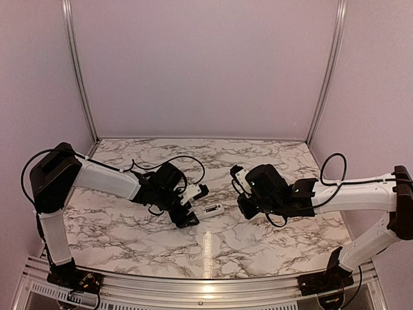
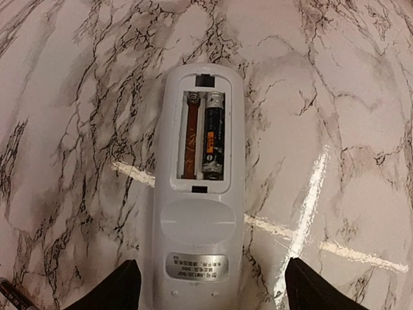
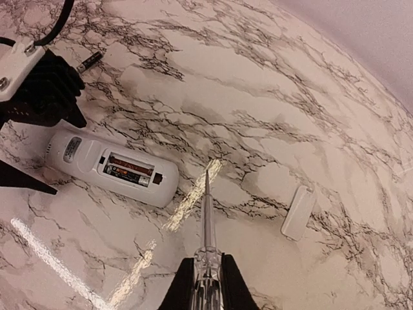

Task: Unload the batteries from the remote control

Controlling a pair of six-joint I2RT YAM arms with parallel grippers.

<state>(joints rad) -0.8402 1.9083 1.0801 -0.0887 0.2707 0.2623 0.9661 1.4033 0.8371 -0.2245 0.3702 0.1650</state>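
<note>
The white remote control (image 2: 197, 213) lies back-up on the marble table, its battery bay open. One dark battery (image 2: 214, 135) sits in the bay's right slot; the left slot (image 2: 190, 139) is empty. My left gripper (image 2: 208, 284) is open, with its fingers on either side of the remote's near end and not touching it. A second battery (image 3: 89, 61) lies loose on the table beyond the left gripper (image 3: 39, 90). My right gripper (image 3: 206, 265) is shut on a thin grey stick with a clear handle (image 3: 207, 213), whose tip points at the table just right of the remote (image 3: 110, 168).
The small white cover piece (image 3: 298, 212) lies flat to the right of the stick. In the top view the remote (image 1: 211, 210) lies between the left gripper (image 1: 193, 205) and the right gripper (image 1: 244, 205). Lilac walls enclose the table.
</note>
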